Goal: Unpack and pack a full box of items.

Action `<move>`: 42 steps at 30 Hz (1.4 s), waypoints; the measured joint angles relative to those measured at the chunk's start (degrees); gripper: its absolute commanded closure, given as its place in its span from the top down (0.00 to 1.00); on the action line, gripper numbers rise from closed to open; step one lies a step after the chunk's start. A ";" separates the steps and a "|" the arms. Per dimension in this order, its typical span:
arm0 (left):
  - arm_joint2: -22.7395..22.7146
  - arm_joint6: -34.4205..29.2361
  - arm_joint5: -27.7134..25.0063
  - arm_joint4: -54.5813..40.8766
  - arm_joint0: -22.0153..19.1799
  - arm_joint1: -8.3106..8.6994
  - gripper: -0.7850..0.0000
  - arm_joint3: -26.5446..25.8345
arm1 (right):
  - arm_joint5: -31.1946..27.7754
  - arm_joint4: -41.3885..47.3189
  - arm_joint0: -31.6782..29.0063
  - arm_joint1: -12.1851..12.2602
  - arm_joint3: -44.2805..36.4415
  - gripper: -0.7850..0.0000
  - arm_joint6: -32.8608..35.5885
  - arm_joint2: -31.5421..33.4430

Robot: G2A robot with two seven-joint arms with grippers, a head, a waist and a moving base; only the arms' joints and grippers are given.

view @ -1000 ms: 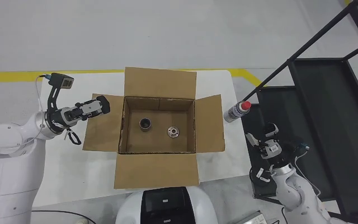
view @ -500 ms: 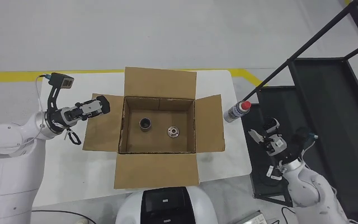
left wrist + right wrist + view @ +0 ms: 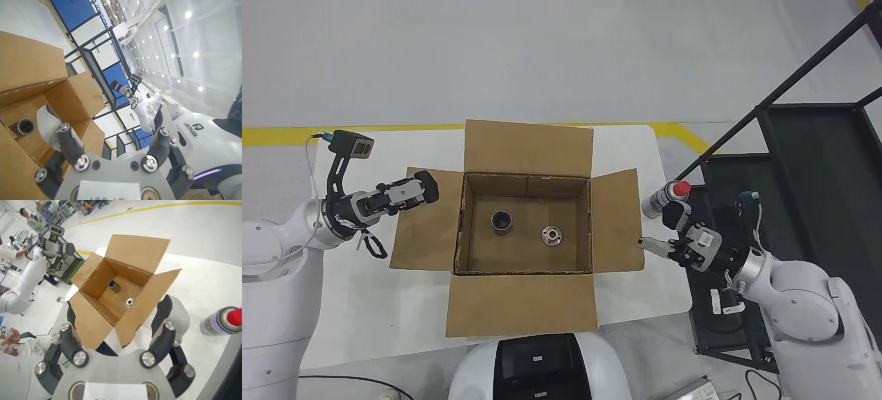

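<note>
You see smooth white arm shells point(image 3: 277, 245), left claw point(image 3: 423, 187) with pale grey finger covers point(image 3: 47, 125) on black links point(image 3: 70, 140), right claw point(image 3: 664, 230) with black pads point(image 3: 162, 309), round silver screws point(image 3: 79, 358) on grey wrist plates point(image 3: 113, 370), thin black cable point(image 3: 370, 243), small grey camera point(image 3: 355, 147) on black bracket

Spray can point(image 3: 215, 324) runs off the frame edge in my right wrist view, red cap part cut. From my left wrist, the box point(image 3: 17, 162) wall hides part of the dark cylinder point(image 3: 25, 126).
</note>
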 measured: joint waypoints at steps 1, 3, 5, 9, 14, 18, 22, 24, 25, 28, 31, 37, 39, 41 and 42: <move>0.00 0.00 0.00 0.00 0.00 0.00 1.00 0.00 | 0.38 -0.35 0.80 0.11 -0.28 1.00 1.11 -0.85; 0.00 0.00 0.00 0.00 0.00 0.00 1.00 0.00 | 1.79 -1.76 2.75 0.29 -0.52 1.00 3.10 -3.27; 0.00 0.00 0.00 0.00 0.00 0.00 1.00 0.00 | 3.94 -2.25 5.20 0.41 -0.53 1.00 4.47 -5.96; 0.00 0.00 0.00 0.00 0.00 0.00 1.00 0.00 | 7.05 -2.64 9.67 0.60 -0.85 1.00 6.82 -10.39; 0.00 0.00 0.00 0.00 0.00 0.00 1.00 0.00 | 14.71 -6.74 15.63 0.54 0.73 1.00 8.63 -16.82; 0.00 0.00 0.00 0.00 0.00 0.00 1.00 0.00 | 21.75 -8.38 20.26 0.17 2.42 1.00 9.16 -22.58; 0.00 0.00 0.00 0.00 0.00 0.00 1.00 0.00 | 23.09 -7.78 21.06 0.08 2.79 1.00 9.14 -23.66; 0.00 0.00 0.00 0.00 0.00 0.00 1.00 0.00 | 23.00 -7.79 21.01 0.09 2.76 1.00 9.14 -23.59; 0.00 0.00 0.00 0.00 0.00 0.00 1.00 0.00 | 22.99 -7.79 21.01 0.09 2.76 1.00 9.14 -23.59; 0.00 0.00 0.00 0.00 0.00 0.00 1.00 0.00 | 22.99 -7.80 21.01 0.09 2.76 1.00 9.13 -23.59; 0.00 0.00 0.00 0.00 0.00 0.00 1.00 0.00 | 22.99 -7.80 21.01 0.09 2.76 1.00 9.13 -23.59; 0.00 0.00 0.00 0.00 0.00 0.00 1.00 0.00 | 23.16 -7.98 21.08 0.08 2.89 1.00 8.96 -23.55; 0.00 0.00 0.00 0.00 0.00 0.00 1.00 0.00 | 25.10 -10.05 21.76 0.00 2.64 1.00 8.06 -24.53; 0.00 0.00 0.00 0.00 0.00 0.00 1.00 0.00 | 27.40 -11.65 23.83 -0.27 1.43 1.00 7.98 -27.69; 0.00 0.00 0.00 0.00 0.00 0.00 1.00 0.00 | 28.29 -11.84 25.21 -0.39 1.54 1.00 8.26 -29.23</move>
